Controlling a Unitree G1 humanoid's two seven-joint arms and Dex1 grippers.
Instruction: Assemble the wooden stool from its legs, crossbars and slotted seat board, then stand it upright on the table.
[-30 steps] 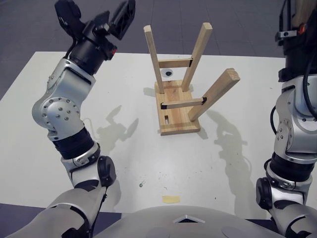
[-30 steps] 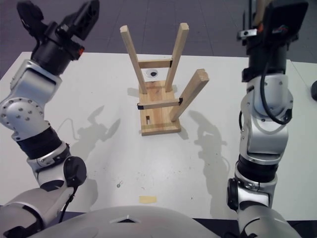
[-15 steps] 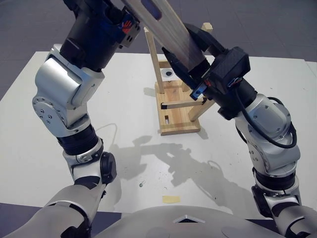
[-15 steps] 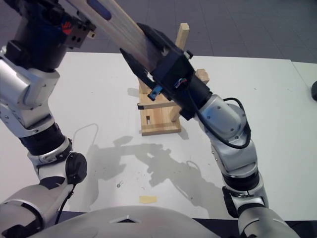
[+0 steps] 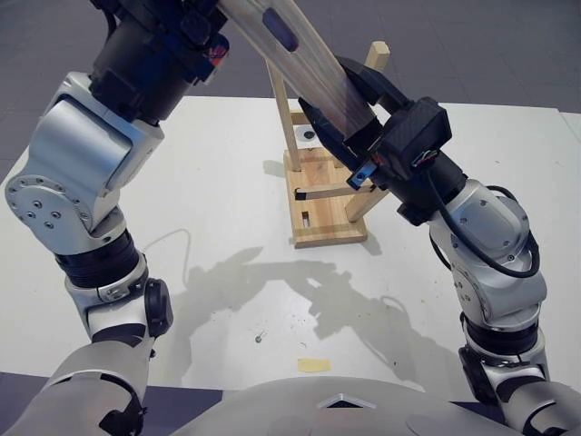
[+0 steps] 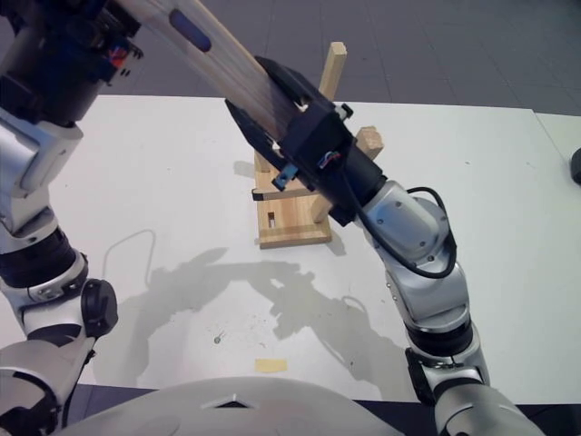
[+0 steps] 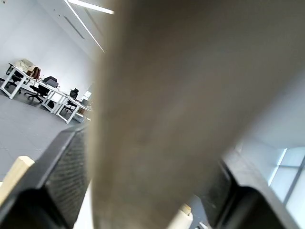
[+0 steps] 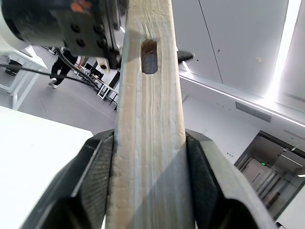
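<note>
White table (image 5: 227,182) on grey floor (image 5: 472,45), bearing upturned part-built stool (image 5: 327,227), tan scrap (image 5: 313,365); left gripper (image 7: 147,186) and right gripper (image 8: 147,183) clamped on raised leg (image 5: 309,59).

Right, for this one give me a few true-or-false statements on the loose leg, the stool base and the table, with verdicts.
1. The left gripper and right gripper both clamp the same loose leg in the air, jaws on either side of it. True.
2. That leg is plain wood with no cut-out. False: a dark oblong slot shows in its face.
3. The seat board lies flat on the table with legs pointing up. True.
4. The yellowish scrap lies on the seat board. False: it lies on the table near the front edge, apart from the board.
</note>
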